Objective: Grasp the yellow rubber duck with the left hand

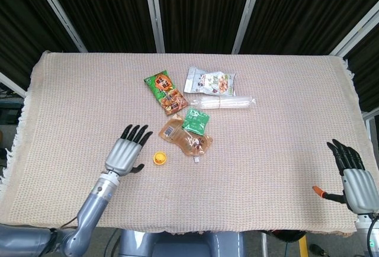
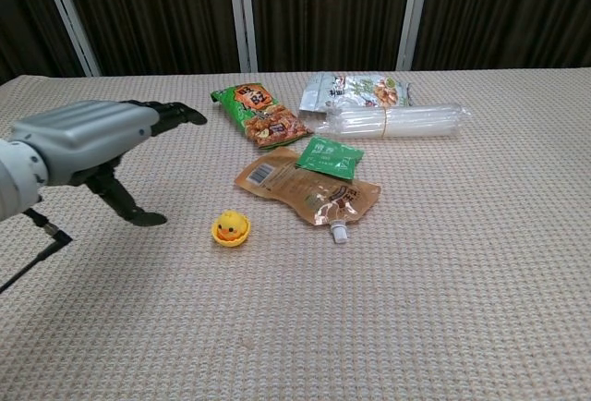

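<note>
The small yellow rubber duck (image 1: pixel 159 158) (image 2: pixel 231 229) sits alone on the woven tablecloth, just left of the brown pouch. My left hand (image 1: pixel 127 152) (image 2: pixel 92 142) hovers to the duck's left, fingers spread and thumb hanging down, a clear gap away from the duck and holding nothing. My right hand (image 1: pixel 353 175) hovers over the table's near right corner with its fingers straight; the chest view does not show it.
A brown spouted pouch (image 2: pixel 309 191) lies right of the duck, with a small green sachet (image 2: pixel 330 157) on its far end. Further back lie a green snack bag (image 2: pixel 260 116), a silver snack bag (image 2: pixel 355 90) and a clear plastic sleeve (image 2: pixel 392 122).
</note>
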Tool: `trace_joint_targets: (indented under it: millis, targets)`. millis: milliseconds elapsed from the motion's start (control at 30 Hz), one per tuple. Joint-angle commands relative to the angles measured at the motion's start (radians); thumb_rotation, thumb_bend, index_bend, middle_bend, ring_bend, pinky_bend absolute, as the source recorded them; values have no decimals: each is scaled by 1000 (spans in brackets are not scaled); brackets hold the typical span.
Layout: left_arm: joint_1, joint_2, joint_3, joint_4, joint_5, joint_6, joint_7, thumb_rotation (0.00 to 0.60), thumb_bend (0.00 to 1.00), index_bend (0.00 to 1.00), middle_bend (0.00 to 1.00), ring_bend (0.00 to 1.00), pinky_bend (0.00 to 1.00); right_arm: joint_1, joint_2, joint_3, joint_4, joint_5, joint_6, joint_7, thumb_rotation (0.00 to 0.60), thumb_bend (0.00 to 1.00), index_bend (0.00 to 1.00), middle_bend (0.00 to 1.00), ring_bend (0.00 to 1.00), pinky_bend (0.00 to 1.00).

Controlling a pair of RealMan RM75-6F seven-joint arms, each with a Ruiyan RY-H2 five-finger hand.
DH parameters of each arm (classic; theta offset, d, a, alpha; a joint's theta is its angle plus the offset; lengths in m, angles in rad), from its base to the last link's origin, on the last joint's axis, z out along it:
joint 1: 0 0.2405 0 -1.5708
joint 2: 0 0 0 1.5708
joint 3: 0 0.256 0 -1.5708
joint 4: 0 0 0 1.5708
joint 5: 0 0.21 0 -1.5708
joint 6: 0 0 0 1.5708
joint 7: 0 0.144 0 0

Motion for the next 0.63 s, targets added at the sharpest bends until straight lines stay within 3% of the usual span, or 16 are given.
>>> trace_joint_targets:
  millis: [33, 200, 367, 633]
  targets:
    - [76, 97, 77, -59, 107, 76, -61, 600, 52, 0, 0, 0, 0, 1, 2, -3, -5, 5, -8, -14, 600, 11, 26, 0, 0, 0]
    - [196, 233, 197, -85, 258, 205, -132, 600, 29, 0, 0, 0, 0, 1, -3, 0, -5, 2, -1, -41, 600, 11, 23, 0, 0, 0]
    - [317, 319, 280, -51, 355, 314, -244, 600, 30, 0, 0, 0, 0, -1, -15, 1, 9, -17, 21, -83, 600, 11, 21, 0, 0, 0]
    - [446, 361, 321, 51, 492, 449, -381, 600, 28, 0, 0, 0, 0, -3, -27, 2, 19, -20, 29, -95, 600, 11, 21, 0, 0, 0]
